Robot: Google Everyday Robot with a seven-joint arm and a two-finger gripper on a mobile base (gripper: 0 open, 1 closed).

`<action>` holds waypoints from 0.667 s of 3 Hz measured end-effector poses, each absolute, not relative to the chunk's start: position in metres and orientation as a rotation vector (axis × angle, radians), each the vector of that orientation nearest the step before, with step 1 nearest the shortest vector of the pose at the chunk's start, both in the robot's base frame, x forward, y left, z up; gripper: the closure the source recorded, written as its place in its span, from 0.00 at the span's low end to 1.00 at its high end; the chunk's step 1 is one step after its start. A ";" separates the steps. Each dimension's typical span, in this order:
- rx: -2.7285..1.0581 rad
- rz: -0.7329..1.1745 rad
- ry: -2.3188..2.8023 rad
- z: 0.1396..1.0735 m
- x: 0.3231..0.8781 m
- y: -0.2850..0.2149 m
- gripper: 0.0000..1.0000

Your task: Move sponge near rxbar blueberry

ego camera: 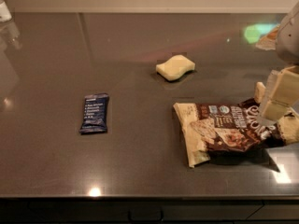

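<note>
The sponge (175,67) is a pale yellow block with wavy sides, lying flat on the dark countertop a little right of centre. The rxbar blueberry (95,113) is a dark blue flat wrapper lying left of centre, nearer the front. They lie well apart. My gripper (270,96) hangs at the right edge of the view, over the right end of the chip bag, to the right of and nearer than the sponge. Its cream blocky fingers (283,91) hold nothing that I can see.
A large brown-and-cream chip bag (224,130) lies at the front right, between my gripper and the counter's front edge. A pale object (3,10) stands at the far left corner. The countertop (140,41) is dark and glossy, with its front edge (140,196) close.
</note>
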State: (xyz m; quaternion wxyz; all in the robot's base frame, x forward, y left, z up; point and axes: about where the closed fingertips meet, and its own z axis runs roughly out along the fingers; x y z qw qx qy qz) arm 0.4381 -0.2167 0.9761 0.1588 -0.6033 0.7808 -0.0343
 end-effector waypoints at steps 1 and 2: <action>-1.723 -0.099 2.230 0.977 0.439 -0.216 0.00; -1.700 -0.046 2.205 0.975 0.454 -0.209 0.00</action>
